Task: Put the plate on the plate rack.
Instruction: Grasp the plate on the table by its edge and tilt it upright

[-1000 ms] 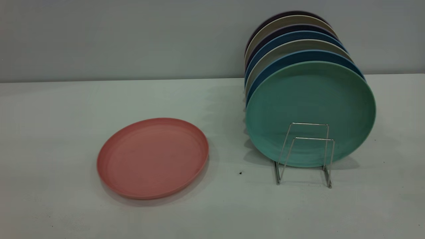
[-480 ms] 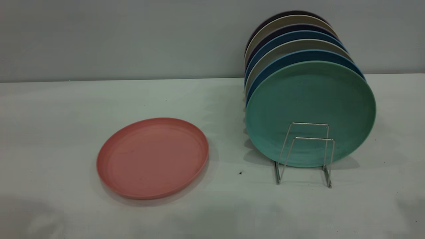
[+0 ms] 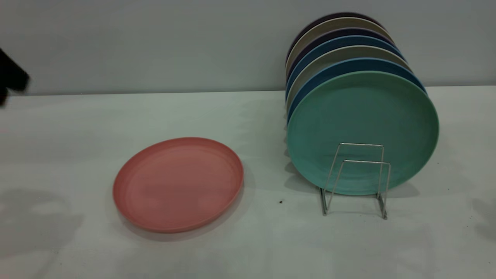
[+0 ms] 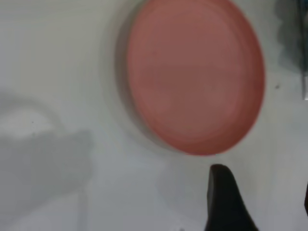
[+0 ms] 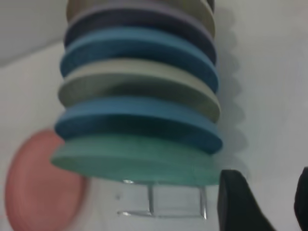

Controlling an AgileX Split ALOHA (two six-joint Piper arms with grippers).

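The salmon-pink plate point(image 3: 178, 184) lies flat on the white table, left of the plate rack point(image 3: 356, 180); the left wrist view shows the plate point(image 4: 195, 74) too. The wire rack's two front loops stand bare. My left gripper point(image 4: 262, 202) hovers high above the table, well to the left of the plate, open and holding nothing. A black part of the left arm point(image 3: 11, 77) shows at the exterior view's far left edge. My right gripper point(image 5: 269, 202) hangs open above the table near the rack point(image 5: 163, 199), beside the teal-green plate point(image 5: 139, 159). It is out of the exterior view.
Several plates stand upright in the rack behind the teal-green one point(image 3: 362, 131): blue, beige and dark ones. A grey wall point(image 3: 155, 42) runs behind the table. Arm shadows fall on the table at front left and far right.
A black part of the left arm has come into the exterior view at the far left. Shadows have spread on the table at both sides. The pink plate has not moved.
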